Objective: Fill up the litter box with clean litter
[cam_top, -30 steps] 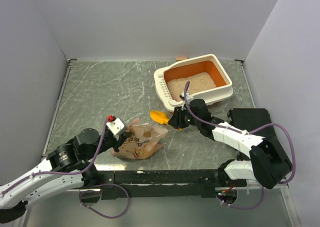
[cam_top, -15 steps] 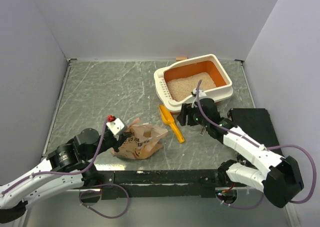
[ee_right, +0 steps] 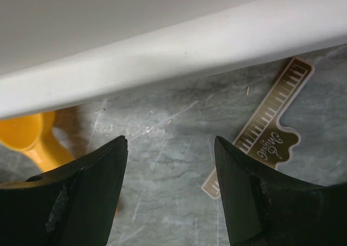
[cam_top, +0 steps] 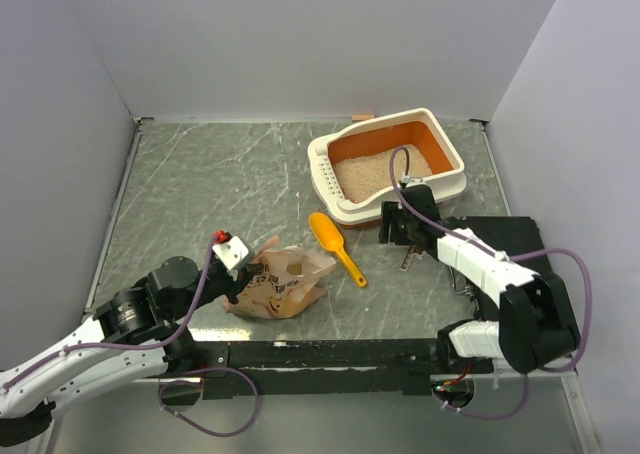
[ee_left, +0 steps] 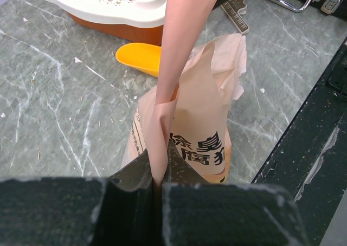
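At the back of the table (cam_top: 200, 184), just right of centre, the litter box (cam_top: 322, 171) holds a shallow bed of litter (cam_top: 385, 171): fine, loose grains that will likely spill readily, so you move them only in a container. Your left jaws pinch the limp paper bag (ee_left: 190, 116) by its top fold. Your right jaws gape wide and empty beside the box. The scoop (cam_top: 336, 244) looks stiff and is best taken by its handle.

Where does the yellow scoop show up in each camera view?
Top external: the scoop lies mid-frame, just below-left of the litter box.
Left wrist: scoop at top centre-left, behind the paper bag.
Right wrist: scoop at the lower left edge, cut off.
Shared landmark: the litter box's white edge, in all three.
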Motion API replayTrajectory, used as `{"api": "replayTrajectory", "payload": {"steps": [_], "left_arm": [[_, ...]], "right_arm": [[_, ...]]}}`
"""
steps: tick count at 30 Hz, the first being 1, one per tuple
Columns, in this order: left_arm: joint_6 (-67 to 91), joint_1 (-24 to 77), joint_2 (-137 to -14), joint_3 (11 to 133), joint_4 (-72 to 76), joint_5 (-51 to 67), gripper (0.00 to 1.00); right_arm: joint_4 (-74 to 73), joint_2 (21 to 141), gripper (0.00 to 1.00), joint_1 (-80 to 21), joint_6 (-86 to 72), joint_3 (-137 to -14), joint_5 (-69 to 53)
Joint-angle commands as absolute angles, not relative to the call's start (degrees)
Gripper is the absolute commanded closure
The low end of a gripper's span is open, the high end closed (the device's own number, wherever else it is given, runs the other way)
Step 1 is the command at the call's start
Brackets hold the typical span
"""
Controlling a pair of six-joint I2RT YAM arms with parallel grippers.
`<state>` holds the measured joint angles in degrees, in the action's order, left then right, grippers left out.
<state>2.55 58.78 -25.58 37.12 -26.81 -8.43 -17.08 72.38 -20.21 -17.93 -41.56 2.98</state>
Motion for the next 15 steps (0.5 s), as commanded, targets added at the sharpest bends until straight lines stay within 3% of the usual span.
{"api": "replayTrajectory", "payload": {"steps": [1,15], "left_arm": [[2.64,58.89,-24.52,39.38,-18.90,-7.91,0.99],[2.64,58.80,-25.40,39.38,-18.72,-7.21,0.99]], "right_arm": [[-11.70,77.06,0.28,-19.43,-16.26,-46.13,4.73],[-3.87,91.22,0.27,-16.26,-15.38,-57.82,4.75]]}}
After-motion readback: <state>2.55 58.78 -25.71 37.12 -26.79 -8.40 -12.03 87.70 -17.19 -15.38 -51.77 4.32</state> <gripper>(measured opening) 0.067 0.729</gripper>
